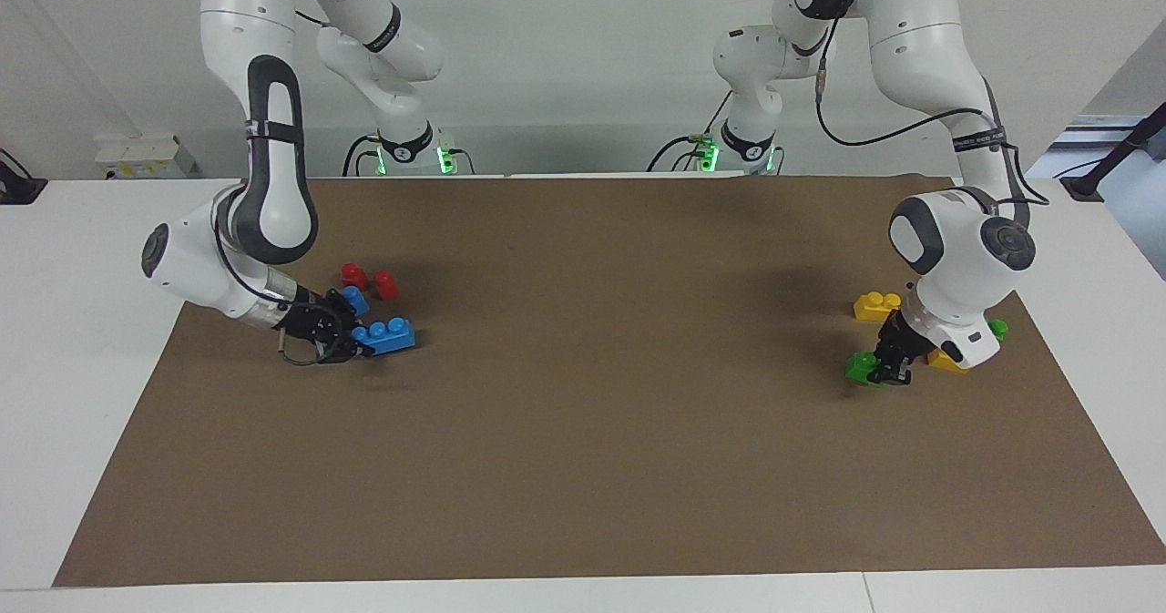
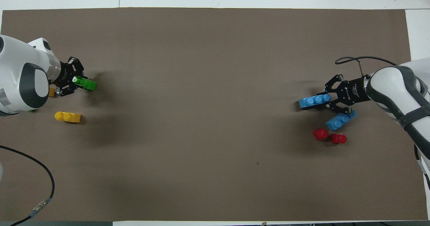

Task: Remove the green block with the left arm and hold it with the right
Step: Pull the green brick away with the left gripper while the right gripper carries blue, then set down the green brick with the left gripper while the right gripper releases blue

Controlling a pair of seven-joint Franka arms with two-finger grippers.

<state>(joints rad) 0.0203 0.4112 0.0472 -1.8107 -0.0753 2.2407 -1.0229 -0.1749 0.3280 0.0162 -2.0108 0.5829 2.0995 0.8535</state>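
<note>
I have the left gripper (image 1: pixel 882 369) low over the brown mat (image 1: pixel 583 467) at its own end of the desk (image 1: pixel 55 321), fingers closed around the green block (image 1: pixel 857 367). In the overhead view the block (image 2: pixel 88 83) sticks out past the fingertips, gripped at one end only, which I judge leaves it ready to be set down on the mat. A yellow brick (image 1: pixel 947 361) lies just beside this gripper under the wrist, a second yellow brick (image 2: pixel 68 117) sits near it, and a bit of another green brick (image 1: pixel 998 328) peeks out by the wrist.

My right gripper (image 1: pixel 357 344) is well apart, down at the other end, closed on the end of a long blue brick (image 2: pixel 314 101). Another blue brick (image 2: pixel 340 120) lies just beside it, and two red bricks (image 2: pixel 329 136) near that. That hold looks to me like carrying rather than bracing.
</note>
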